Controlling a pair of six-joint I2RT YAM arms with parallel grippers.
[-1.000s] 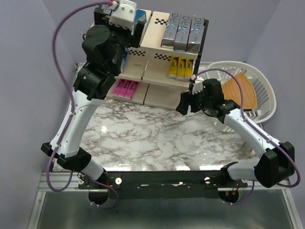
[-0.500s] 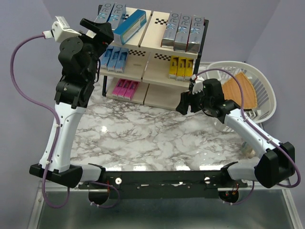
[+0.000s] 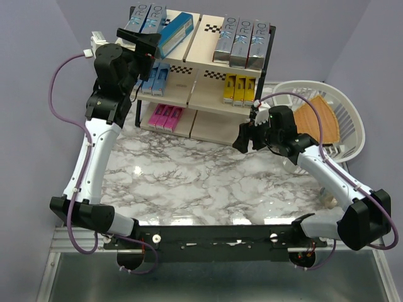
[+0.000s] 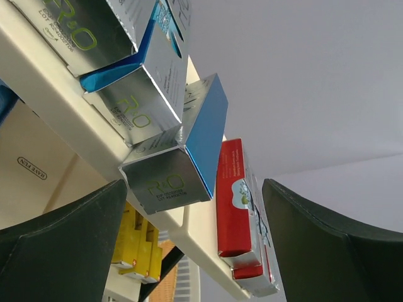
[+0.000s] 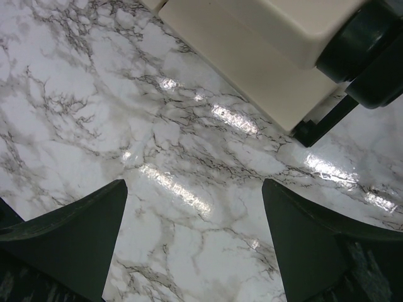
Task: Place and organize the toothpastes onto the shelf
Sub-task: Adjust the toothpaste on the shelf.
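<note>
Most of the job looks done. The 3-tier shelf of black metal frame and beige wooden boards (image 3: 206, 44), in the upper middle of the top view, carries neat rows. No toothpaste box shows on the white marble-patterned table (image 3: 201, 182) below it. The white plastic basket (image 3: 350, 107) at the right edge shows only a wedge-shaped wooden board (image 3: 318, 123).

Counted in the top view:
- 2 silver boxes (image 3: 146, 16) at the upper left of the top tier
- 3 more silver boxes (image 3: 242, 41) at the top tier's right end
- 3 yellow boxes (image 3: 239, 88) at the right of the middle tier
- 3 pink boxes (image 3: 167, 117) at the left of the bottom tier
- at least 2 light blue boxes (image 3: 160, 78) at the left of the middle tier, where the arm hides part of the row

What seems left is 1 teal-sided silver box (image 3: 173, 33), lying slantwise on the top tier just right of the 2 silver boxes and out of line with them.

The left gripper (image 3: 150, 49) sits just left of and below that slanted box. Its jaws are spread wide and hold nothing. The right gripper (image 3: 244, 135) hangs right of centre, over the table in front of the shelf, its jaws also wide apart and empty.
</note>
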